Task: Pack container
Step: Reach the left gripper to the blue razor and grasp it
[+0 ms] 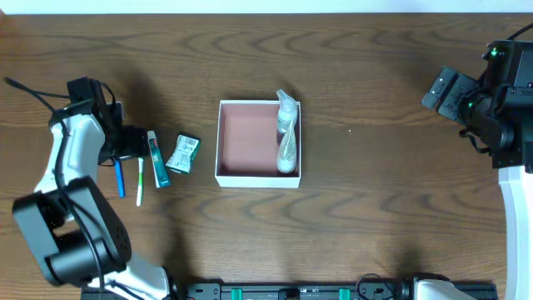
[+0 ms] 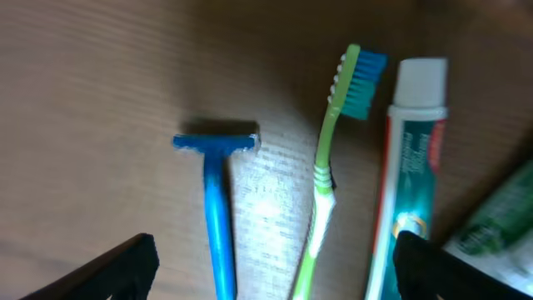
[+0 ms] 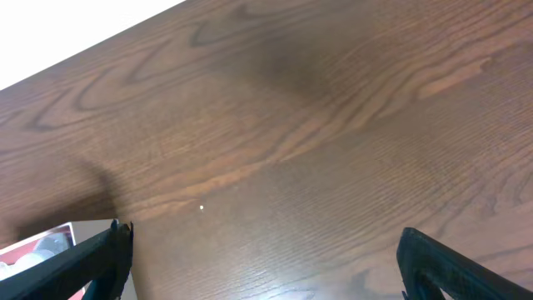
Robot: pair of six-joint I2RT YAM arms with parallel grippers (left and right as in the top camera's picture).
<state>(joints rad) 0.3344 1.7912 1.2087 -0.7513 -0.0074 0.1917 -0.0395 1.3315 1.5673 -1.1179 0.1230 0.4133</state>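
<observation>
Worktop [image 1: 375,192]: dark wood grain. At centre, container [image 1: 248,137]: square, lidless, thin white walls, pink-brown floor. Inside, laid flat against right wall, two clear bottles [image 1: 287,133], nozzle ends toward far wall. Left of container and apart from it, four toiletries in a row on the worktop: green packet [image 1: 183,154] nearest, then toothpaste [image 1: 156,158], toothbrush [image 1: 140,185], and razor [image 1: 119,177] outermost. In left wrist view, last three lying side by side, roughly parallel: blue razor with head up-frame, green toothbrush with blue bristles, white-capped toothpaste. Left end effector [image 1: 121,142] positioned over razor end of row, fingers [image 2: 117,267] set wide apart, razor and toothbrush handles showing in the gap. Contact with any item: cannot tell. Right end effector [image 1: 441,87] positioned over far right of worktop, well apart from container, fingers [image 3: 92,258] likewise spread, wood grain showing between them. Corner of container just visible at lower left of right wrist view.
</observation>
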